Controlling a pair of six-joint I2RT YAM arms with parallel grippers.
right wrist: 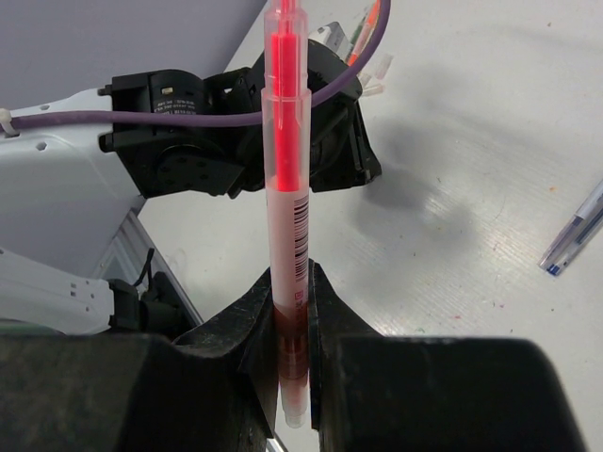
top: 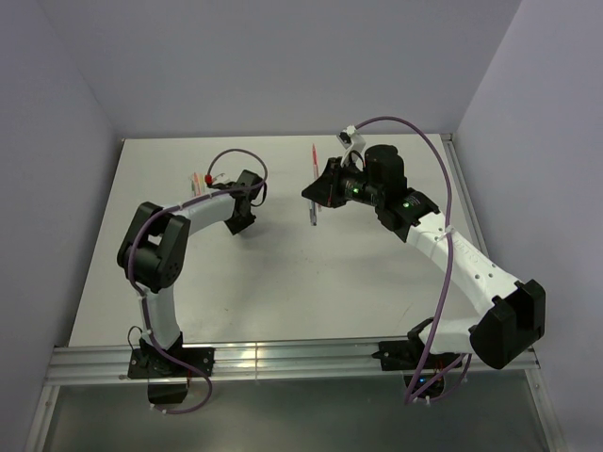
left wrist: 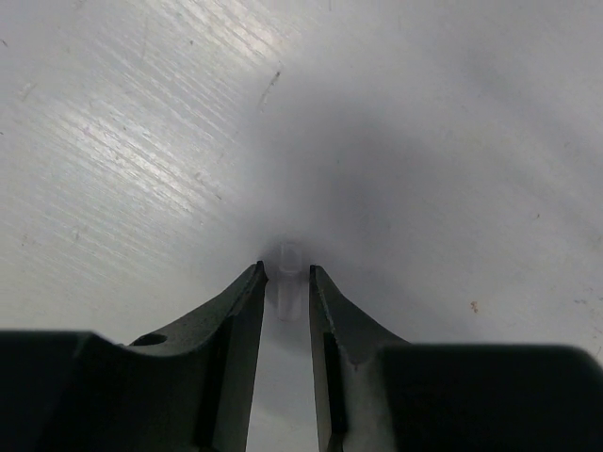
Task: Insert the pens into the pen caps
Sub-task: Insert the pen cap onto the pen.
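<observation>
Red pen (right wrist: 285, 188) stands upright, clamped low on its barrel by right gripper (right wrist: 288, 292), held above the table (right wrist: 471, 141). Blue pen (right wrist: 573, 231) lies flat on table, well apart from it. Left gripper (left wrist: 287, 273): jaws slightly parted, down at table, clear cap (left wrist: 289, 282) between the tips. Cap is free, not gripped.

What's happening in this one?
The right gripper is shut on a red pen. The left gripper is down at the table, jaws slightly apart around a small clear cap, seemingly not pinching it. A blue pen lies loose on the table. Pen and cap are not yet joined.
</observation>
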